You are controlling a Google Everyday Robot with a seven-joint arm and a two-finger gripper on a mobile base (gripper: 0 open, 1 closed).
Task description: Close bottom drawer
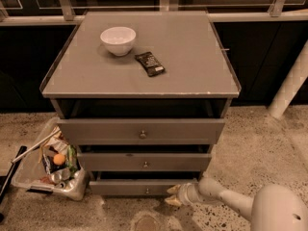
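The grey cabinet [144, 81] has three knobbed drawers. The bottom drawer [139, 187] is the lowest, with a flat grey front and a small round knob [147, 191]. Its front sits nearly in line with the drawer above, with a dark gap over it. My gripper [174, 195] is low at the right end of that drawer front, touching or almost touching it. The white arm [231, 201] reaches in from the lower right.
A white bowl [118, 40] and a dark snack packet [149, 63] lie on the cabinet top. A clear bin of rubbish [48, 165] stands on the floor left of the cabinet. A white post [291, 88] stands at the right. The floor is speckled stone.
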